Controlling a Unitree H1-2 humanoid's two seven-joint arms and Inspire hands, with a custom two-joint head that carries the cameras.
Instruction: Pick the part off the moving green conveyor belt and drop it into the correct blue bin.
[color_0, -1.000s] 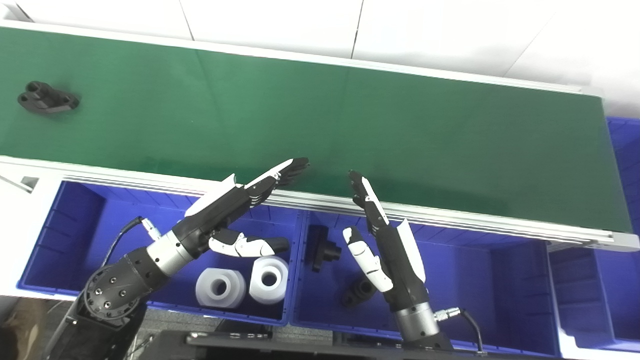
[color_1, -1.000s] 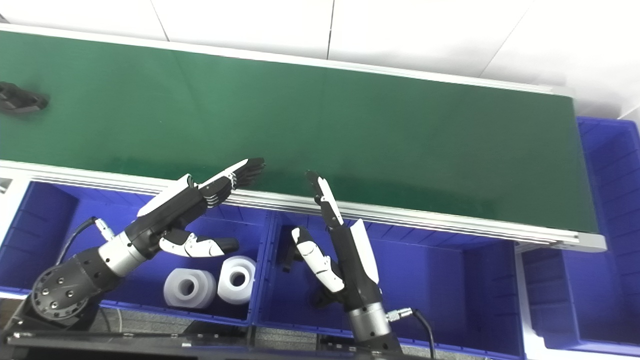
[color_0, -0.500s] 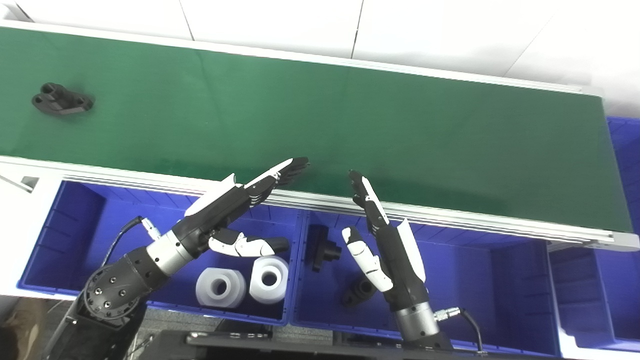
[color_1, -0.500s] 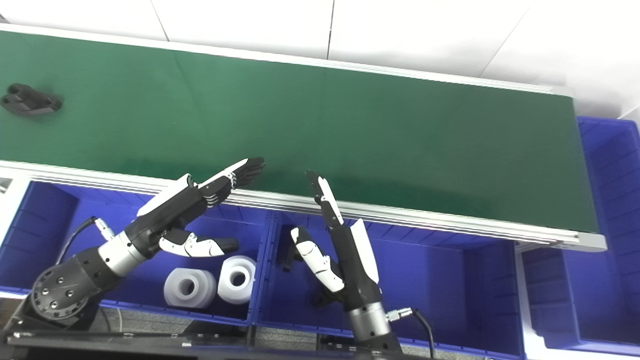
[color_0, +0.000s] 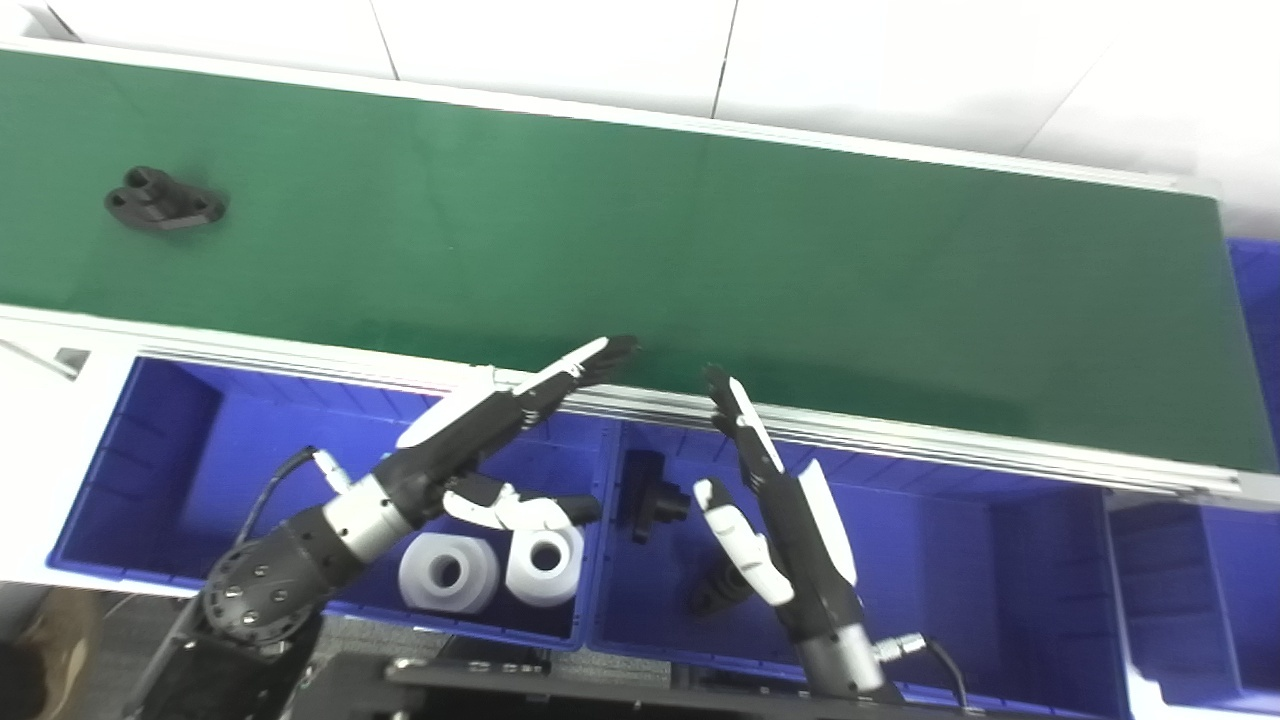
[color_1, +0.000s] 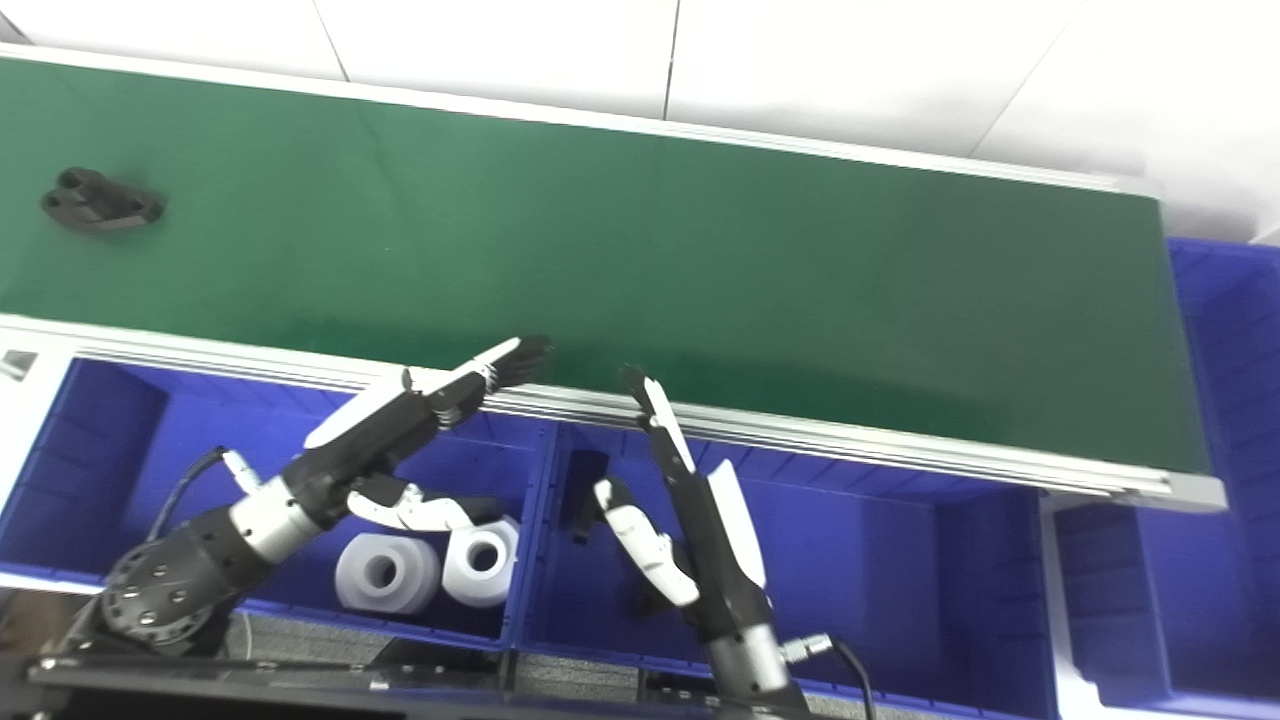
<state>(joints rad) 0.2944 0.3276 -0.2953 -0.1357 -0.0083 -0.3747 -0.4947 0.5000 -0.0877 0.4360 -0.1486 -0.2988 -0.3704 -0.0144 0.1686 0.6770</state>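
A black flanged part (color_0: 163, 201) lies on the green conveyor belt (color_0: 700, 250) at the far left; it also shows in the right eye view (color_1: 100, 200). My left hand (color_0: 500, 430) is open and empty, fingers stretched flat over the belt's near rail. My right hand (color_0: 770, 500) is open and empty, fingers pointing up at the rail above the middle blue bin (color_0: 1000, 560). Both hands are far to the right of the part.
The left blue bin (color_0: 150, 450) holds two white cylinders (color_0: 490, 568). The middle bin holds two black parts (color_0: 652, 500). Another blue bin (color_0: 1200, 590) stands at the right, and one (color_1: 1230, 330) beyond the belt's right end.
The black part has ridden the belt to the right. The camera has shifted a little; both hands stay open in about the same pose by the rail.
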